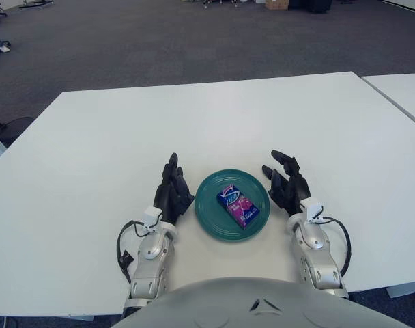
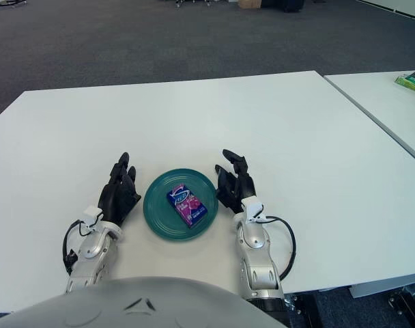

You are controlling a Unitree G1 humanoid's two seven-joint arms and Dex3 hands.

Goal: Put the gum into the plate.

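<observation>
Left hand [image 1: 172, 193] shows just left of the plate [image 1: 207, 205], fingers extended forward and loosely together, holding nothing; contact with the white bench [image 1: 91, 150] can't be confirmed. Teal plate sits on the bench near the front edge, between the two hands. Gum [image 1: 237, 205] lies flat inside the plate, slightly right of its centre, not overhanging the rim. It is a small rectangular pack, blue and pink print face up. Long axis runs diagonally: far end toward the robot's left, near end toward its right and the body. Judged light and fairly stiff, a carton or wrapped pack with smooth, probably slick faces; unlikely to be fragile but easily skidded on the glazed plate. Best hold, were one needed: pinch across the short width on the two long edges, near mid-length. Right hand [image 1: 287, 184] shows just right of the plate, fingers spread and slightly curled, empty. Judgement: the gum is already in the plate; task looks complete.
</observation>
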